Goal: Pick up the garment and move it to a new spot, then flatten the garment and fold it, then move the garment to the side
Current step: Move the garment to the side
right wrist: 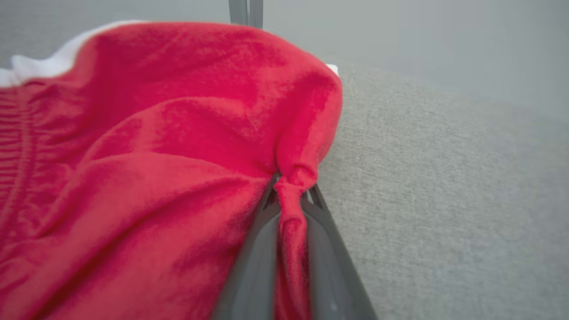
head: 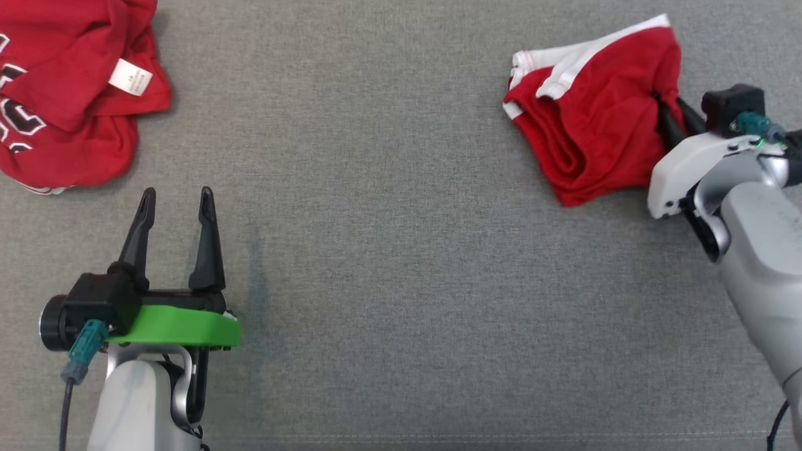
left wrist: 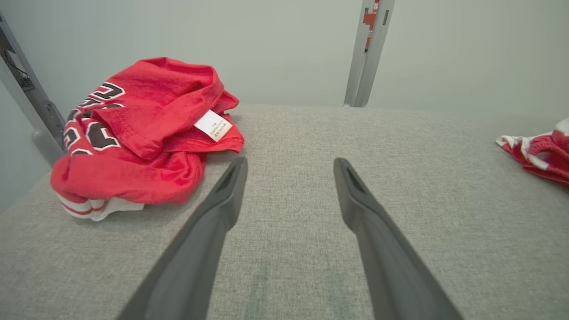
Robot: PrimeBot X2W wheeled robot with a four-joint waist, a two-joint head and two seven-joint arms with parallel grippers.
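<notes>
The garment, red with white trim, lies bunched on the grey cloth surface at the upper right of the head view. My right gripper comes in from the right and is shut on its right edge. In the right wrist view a pinched fold of the red garment runs between the fingers of that gripper. My left gripper stands open at the lower left with nothing between its fingers. The left wrist view shows that gripper over bare cloth, with the garment far to the right.
A second red piece of clothing with black and white lettering and a white label lies crumpled at the upper left, just beyond my left fingertips. The grey surface stretches between the two arms. A metal post stands behind the far edge.
</notes>
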